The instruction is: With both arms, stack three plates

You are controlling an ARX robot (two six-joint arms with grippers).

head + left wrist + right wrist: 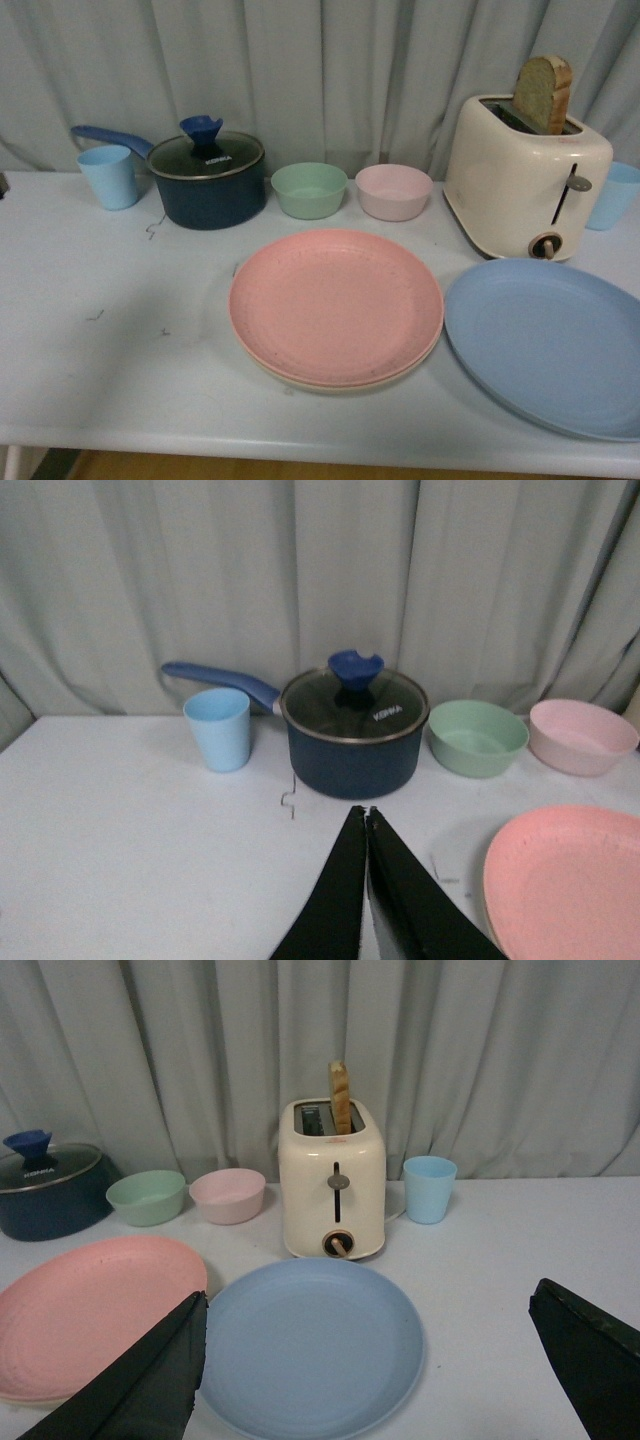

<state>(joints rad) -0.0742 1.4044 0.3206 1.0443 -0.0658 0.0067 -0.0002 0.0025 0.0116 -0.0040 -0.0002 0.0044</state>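
The pink plate [335, 303] lies on top of the beige plate [330, 381], whose rim peeks out below, at the table's middle. The light blue plate [550, 340] lies flat to its right, beside the stack. Neither arm shows in the front view. In the left wrist view my left gripper [362, 812] is shut and empty above the table, left of the pink plate [575, 880]. In the right wrist view my right gripper [368, 1310] is open wide, with the blue plate [310, 1345] between and beyond its fingers; the pink plate [90, 1310] shows there too.
A cream toaster [525, 175] with bread stands behind the blue plate. A dark blue lidded pot [208, 180], a green bowl [309, 189], a pink bowl [393, 191] and a light blue cup [108, 176] line the back. Another blue cup [612, 195] stands at far right.
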